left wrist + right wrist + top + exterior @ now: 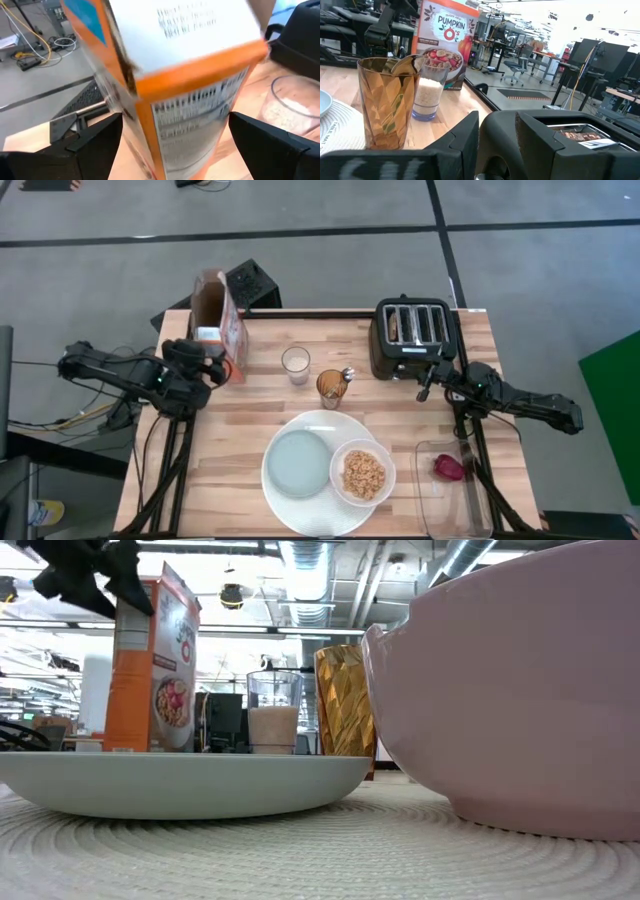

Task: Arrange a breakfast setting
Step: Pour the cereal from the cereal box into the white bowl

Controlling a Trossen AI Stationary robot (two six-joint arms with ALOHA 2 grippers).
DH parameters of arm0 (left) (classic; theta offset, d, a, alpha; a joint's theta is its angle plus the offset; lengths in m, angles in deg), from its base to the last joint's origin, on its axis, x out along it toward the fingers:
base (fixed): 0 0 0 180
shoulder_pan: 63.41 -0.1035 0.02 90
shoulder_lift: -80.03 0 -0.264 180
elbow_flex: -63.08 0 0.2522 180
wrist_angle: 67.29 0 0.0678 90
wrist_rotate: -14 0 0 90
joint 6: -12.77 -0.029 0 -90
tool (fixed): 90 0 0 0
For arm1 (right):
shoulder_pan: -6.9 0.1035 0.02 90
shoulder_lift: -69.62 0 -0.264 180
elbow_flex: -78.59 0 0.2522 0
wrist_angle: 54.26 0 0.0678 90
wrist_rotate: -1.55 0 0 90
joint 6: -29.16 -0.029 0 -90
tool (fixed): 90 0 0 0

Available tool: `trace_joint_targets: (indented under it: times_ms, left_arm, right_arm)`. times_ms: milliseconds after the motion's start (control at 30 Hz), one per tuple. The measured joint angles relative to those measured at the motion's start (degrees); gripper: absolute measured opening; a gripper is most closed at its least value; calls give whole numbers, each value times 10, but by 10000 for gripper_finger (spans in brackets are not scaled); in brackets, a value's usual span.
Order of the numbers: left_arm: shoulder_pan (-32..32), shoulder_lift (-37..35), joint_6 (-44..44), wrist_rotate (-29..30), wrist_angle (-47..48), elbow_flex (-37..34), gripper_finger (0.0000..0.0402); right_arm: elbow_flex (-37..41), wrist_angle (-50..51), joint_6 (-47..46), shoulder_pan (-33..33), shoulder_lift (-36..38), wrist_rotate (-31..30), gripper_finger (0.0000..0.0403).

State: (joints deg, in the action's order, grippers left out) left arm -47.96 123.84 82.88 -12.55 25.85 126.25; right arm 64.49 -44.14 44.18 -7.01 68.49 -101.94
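Observation:
The large round white placemat (318,427) lies at the table's near middle. On it rest the pale grey-blue plate (299,463) and the white bowl (363,473) of tan cereal (364,475). A brown toast slice (576,134) stands in the black toaster (415,335). The dark red fruit (450,467) lies in a clear tray. The metal spoon (407,64) stands in an amber cup (332,386). My left gripper (175,145) is open, with one finger on each side of the upright orange cereal box (218,320). My right gripper (428,383) is at the toaster's near side.
A glass of milk (295,364) stands between the cereal box and the amber cup. The clear tray (452,500) sits at the near right corner. The toaster fills the far right. Bare wood shows at the near left (200,470).

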Motion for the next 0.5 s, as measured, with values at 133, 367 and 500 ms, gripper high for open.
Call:
trace_joint_targets:
  times_ms: [133, 367, 500]
  left_arm:
    - [0, 0, -26, -1, 7, 37, 351]
    - [0, 0, -103, -13, 7, 109, 351]
    - [0, 0, -144, -31, 8, 152, 351]
  right_arm:
    - [0, 0, 0, 0, 0, 0, 151]
    - [0, 0, 0, 0, 0, 0, 151]
    - [0, 0, 0, 0, 0, 0, 150]
